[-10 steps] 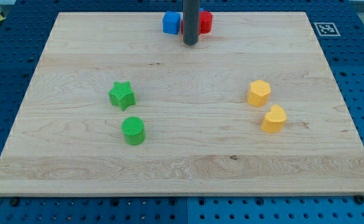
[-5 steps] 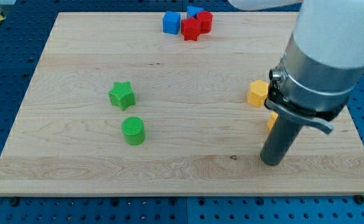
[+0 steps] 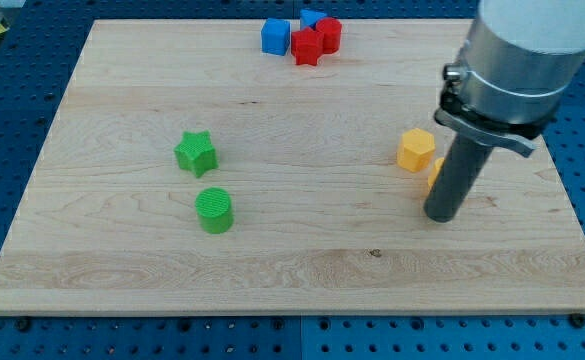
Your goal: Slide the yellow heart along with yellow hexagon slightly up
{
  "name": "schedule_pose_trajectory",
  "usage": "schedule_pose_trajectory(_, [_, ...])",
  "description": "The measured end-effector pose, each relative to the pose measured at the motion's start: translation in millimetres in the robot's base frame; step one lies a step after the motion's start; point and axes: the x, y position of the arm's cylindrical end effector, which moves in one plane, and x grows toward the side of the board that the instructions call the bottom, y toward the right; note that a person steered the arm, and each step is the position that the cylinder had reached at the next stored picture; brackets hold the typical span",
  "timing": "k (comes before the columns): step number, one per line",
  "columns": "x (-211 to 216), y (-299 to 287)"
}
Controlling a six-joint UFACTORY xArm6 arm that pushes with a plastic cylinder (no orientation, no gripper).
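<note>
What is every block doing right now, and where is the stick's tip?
Yellow hexagon: flat on the board, in the open.
Yellow heart: mostly hidden behind the rod.
Green star: alone, untouched.
Green cylinder: upright, alone.
Red and blue blocks: clustered at the view's top.
My tip: just below the heart.

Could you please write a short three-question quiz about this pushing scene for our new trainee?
1. True or false: my tip stands at the view's bottom side of the yellow heart block.
2. Which block does the dark rod partly hide?
3. How many green blocks lie on the wooden board? A) one B) two C) three

Key: 1 true; 2 the yellow heart block, not the yellow hexagon block; 3 B, the green star block and green cylinder block.
</note>
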Motion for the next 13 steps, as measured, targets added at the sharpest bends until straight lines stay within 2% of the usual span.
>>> schedule_pose_trajectory(1, [0, -25])
schedule_pose_trajectory(2, [8, -13])
schedule_pose_trajectory(3, [17, 51])
schedule_pose_trajectory(4, [4, 80])
schedule_pose_trajectory(5, [-4, 80])
schedule_pose_trajectory(11, [-10, 18])
schedule_pose_trajectory(13, [-31, -3])
